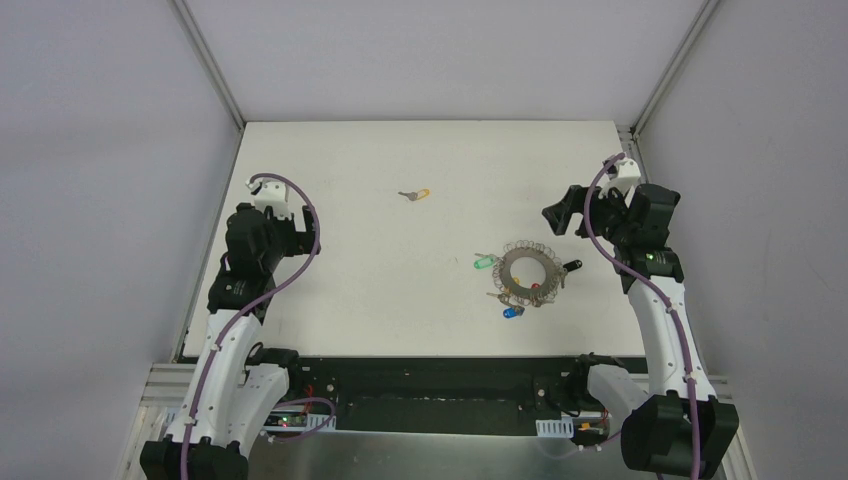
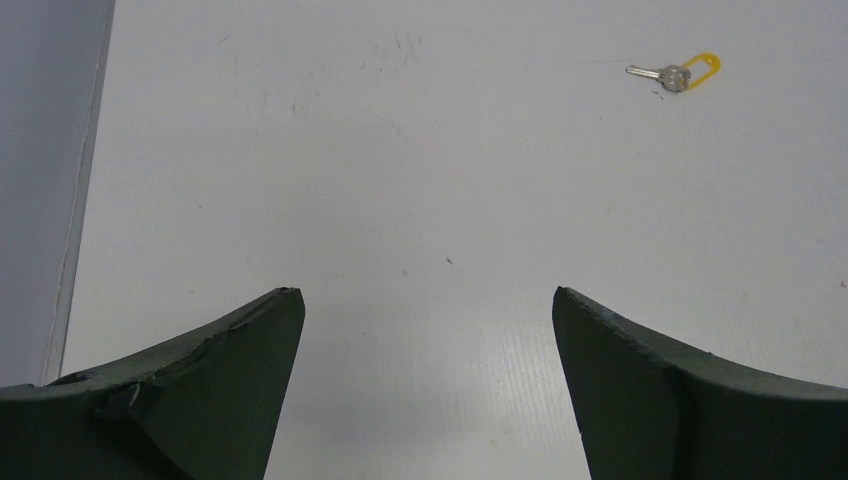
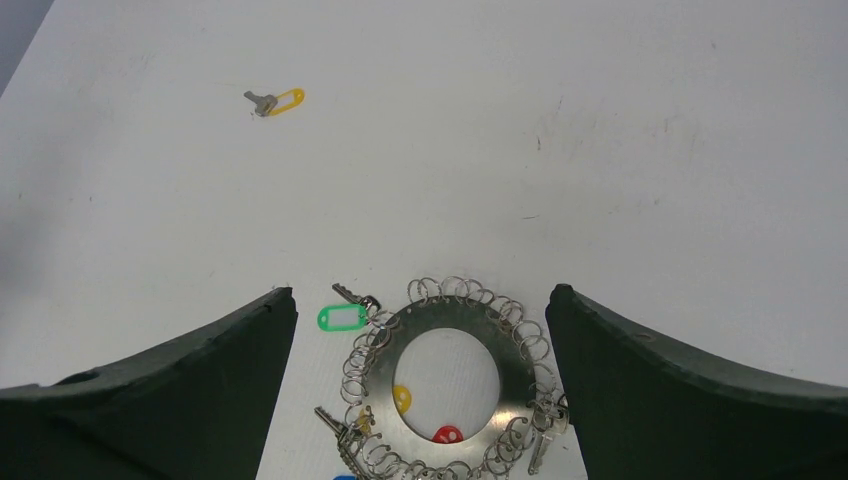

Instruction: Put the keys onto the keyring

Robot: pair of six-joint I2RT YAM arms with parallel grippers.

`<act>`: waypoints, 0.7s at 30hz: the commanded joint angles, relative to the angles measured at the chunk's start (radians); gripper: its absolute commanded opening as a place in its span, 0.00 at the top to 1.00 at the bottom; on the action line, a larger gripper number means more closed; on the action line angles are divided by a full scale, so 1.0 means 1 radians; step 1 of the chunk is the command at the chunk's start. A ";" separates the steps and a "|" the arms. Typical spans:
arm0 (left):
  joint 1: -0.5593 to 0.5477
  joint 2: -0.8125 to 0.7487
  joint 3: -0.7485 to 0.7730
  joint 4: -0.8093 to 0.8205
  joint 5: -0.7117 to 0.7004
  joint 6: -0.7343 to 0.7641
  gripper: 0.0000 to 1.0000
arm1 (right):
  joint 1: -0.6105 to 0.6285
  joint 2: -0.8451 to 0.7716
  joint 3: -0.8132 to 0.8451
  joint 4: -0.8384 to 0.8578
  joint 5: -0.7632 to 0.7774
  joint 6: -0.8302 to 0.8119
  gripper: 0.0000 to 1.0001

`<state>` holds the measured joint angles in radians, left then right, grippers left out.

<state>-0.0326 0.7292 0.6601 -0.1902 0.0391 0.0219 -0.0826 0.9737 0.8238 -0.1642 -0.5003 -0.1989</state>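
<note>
The keyring (image 1: 512, 271) lies flat on the white table, right of centre, fringed with wire loops. Keys with green (image 1: 483, 263), blue (image 1: 513, 312), red (image 1: 536, 288) and black (image 1: 572, 266) heads hang round it. One loose key with a yellow tag (image 1: 417, 194) lies alone farther back, left of the ring. My right gripper (image 3: 420, 290) hovers open just right of the keyring (image 3: 450, 317), which shows between its fingers. My left gripper (image 2: 428, 292) is open and empty over bare table at the left, the yellow-tagged key (image 2: 676, 73) well ahead to its right.
The white table (image 1: 380, 300) is boxed in by grey walls with aluminium posts (image 1: 205, 50) at the back corners. A dark rail (image 1: 440, 385) runs along the near edge between the arm bases.
</note>
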 commanded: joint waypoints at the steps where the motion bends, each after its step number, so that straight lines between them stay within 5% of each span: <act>1: 0.003 0.002 -0.014 0.035 -0.023 0.009 0.01 | 0.001 -0.018 -0.002 -0.004 0.026 -0.033 0.00; 10: 0.007 0.013 0.000 -0.028 0.057 0.082 0.01 | -0.001 -0.014 -0.023 -0.032 0.000 -0.115 0.00; 21: 0.007 0.287 0.188 -0.314 0.233 0.181 0.01 | 0.122 0.251 0.061 -0.099 0.373 -0.117 0.01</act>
<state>-0.0311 0.9916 0.7845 -0.4034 0.2024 0.1616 -0.0128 1.1248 0.8120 -0.2081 -0.2989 -0.2989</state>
